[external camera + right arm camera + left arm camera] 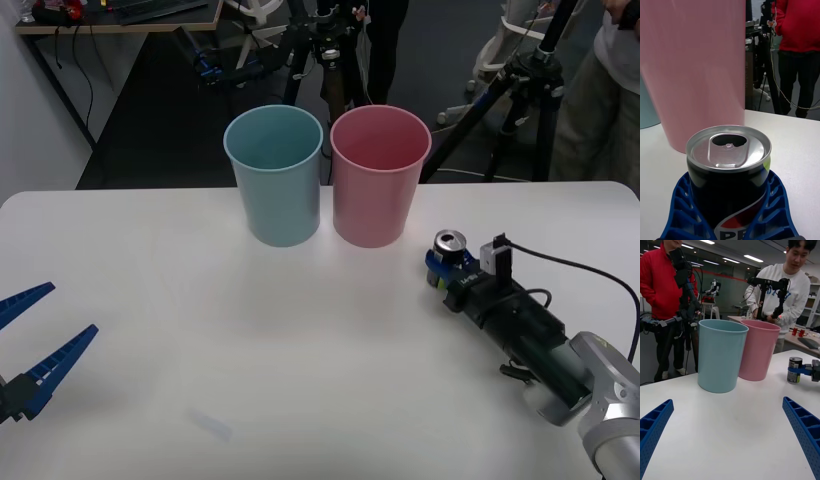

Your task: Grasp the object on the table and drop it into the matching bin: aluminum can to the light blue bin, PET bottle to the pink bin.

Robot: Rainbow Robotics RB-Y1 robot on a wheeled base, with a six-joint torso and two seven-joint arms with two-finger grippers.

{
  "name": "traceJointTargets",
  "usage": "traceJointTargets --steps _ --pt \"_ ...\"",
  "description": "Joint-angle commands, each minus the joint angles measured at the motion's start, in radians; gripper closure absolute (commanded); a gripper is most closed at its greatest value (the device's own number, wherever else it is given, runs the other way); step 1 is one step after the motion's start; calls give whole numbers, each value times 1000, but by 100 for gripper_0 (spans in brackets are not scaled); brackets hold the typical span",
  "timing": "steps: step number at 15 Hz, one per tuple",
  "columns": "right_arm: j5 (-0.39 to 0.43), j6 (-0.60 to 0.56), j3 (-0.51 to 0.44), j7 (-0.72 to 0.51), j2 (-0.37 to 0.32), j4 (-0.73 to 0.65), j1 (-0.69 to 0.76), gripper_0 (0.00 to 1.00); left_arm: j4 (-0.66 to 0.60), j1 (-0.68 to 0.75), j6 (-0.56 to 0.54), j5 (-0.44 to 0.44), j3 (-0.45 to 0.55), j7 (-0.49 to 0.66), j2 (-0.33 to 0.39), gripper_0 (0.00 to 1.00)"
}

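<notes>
Presently the right gripper [443,268] is closing its blue ribbed fingers [681,204] around the small dark grey aluminium can [449,254], which is standing upright on the wide white table [300,360], near the tall pale pink plastic bin [379,175] on its left. Beside that bin, on its left, the pale teal-blue plastic bin [275,172] is waiting as the proper destination. The can's top is already opened, so it is probably light, thin-walled and easily dented; a moderate hold low around the body is advisable. The left gripper [22,340] is idling with fingers spread at the table's left edge.
</notes>
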Motion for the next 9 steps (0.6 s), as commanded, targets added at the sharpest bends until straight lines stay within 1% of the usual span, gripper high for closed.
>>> traceJointTargets --steps 1,3,5,9 --pt "0 -2 -1 -2 -1 -3 1 100 0 0 0 0 0 0 0 0" --pt "0 -14 -2 -8 -5 -19 9 100 0 0 0 0 0 0 0 0" --pt "0 -17 -2 -17 -15 -85 43 100 0 0 0 0 0 0 0 0" --pt "8 20 -2 -40 -47 -346 189 100 0 0 0 0 0 0 0 0"
